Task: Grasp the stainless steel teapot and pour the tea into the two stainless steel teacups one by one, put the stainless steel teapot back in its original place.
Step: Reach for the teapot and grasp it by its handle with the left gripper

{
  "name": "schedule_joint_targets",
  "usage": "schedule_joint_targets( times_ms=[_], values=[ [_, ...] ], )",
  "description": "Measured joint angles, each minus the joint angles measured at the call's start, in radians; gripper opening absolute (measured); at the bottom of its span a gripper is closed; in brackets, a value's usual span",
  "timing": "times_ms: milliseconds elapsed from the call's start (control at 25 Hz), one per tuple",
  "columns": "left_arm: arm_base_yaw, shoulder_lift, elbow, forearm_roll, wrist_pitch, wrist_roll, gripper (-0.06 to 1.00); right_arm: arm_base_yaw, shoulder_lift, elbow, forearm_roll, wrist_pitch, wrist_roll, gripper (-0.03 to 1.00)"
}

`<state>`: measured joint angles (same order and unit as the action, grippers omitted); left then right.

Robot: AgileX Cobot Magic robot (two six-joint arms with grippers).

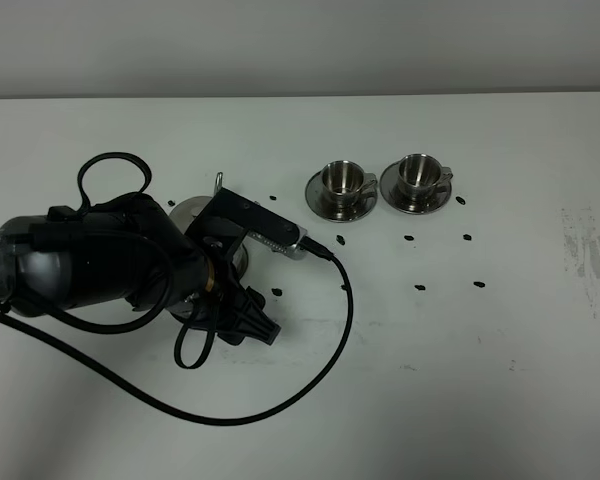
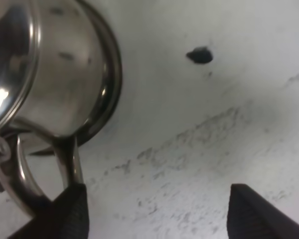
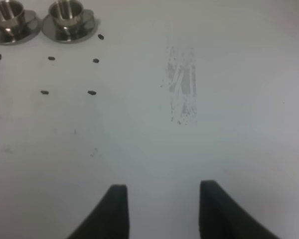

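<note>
Starting with the white surface: your left arm is bent low over the stainless steel teapot and hides most of it from overhead. The right arm does not show overhead and its wrist view lacks the pot, so the left is nearer.

The pot stands upright on its round steel disc, well apart from the near teacup and far teacup, each on a saucer.

Left gripper: jaws spread wide, holding nothing. The loop handle juts from the pot toward the jaws but lies off to one side, just beside one finger; bare surface fills the gap.

Judgement: shift sideways onto the handle before you close.

Right gripper: jaws spread, empty.

Cups: you can make out no tea in either, so pouring is judged not begun.
</note>
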<state>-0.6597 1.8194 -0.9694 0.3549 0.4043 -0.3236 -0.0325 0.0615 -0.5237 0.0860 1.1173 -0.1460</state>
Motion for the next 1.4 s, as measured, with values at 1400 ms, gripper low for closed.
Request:
schedule_joint_targets(
  times_ms=[1400],
  values=[
    [0.109, -0.167, -0.216, -0.103, 0.483, 0.042, 0.57, 0.0, 0.0, 0.0, 0.0, 0.0, 0.0, 0.33]
  ],
)
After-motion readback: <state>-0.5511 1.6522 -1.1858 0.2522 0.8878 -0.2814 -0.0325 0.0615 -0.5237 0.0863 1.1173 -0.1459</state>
